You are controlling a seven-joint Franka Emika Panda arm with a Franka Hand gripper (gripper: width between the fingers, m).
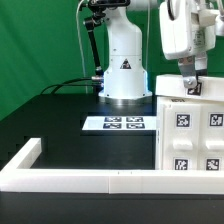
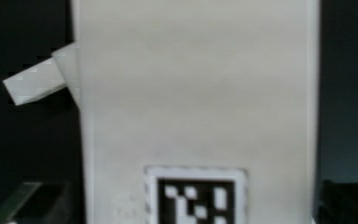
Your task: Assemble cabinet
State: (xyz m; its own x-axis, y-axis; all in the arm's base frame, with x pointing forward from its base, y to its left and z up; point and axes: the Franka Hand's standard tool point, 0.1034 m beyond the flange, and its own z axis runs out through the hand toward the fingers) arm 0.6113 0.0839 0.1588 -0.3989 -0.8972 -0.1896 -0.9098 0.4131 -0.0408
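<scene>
The white cabinet box (image 1: pixel 195 135), with square tags on its face, stands at the exterior view's right. My gripper (image 1: pixel 190 88) comes down from above onto its top edge. In the wrist view a long white cabinet panel (image 2: pixel 194 100) with a tag (image 2: pixel 197 197) fills the space between my gripper's (image 2: pixel 194 205) two dark fingers (image 2: pixel 37 203). The fingers sit close to the panel's two long edges, and the gripper is opening. A small tilted white piece (image 2: pixel 34 80) sticks out beside the panel.
The robot base (image 1: pixel 124 65) stands at the back centre. The marker board (image 1: pixel 113 124) lies flat in front of it. A low white L-shaped border wall (image 1: pixel 80 181) runs along the front and the exterior view's left. The table is black.
</scene>
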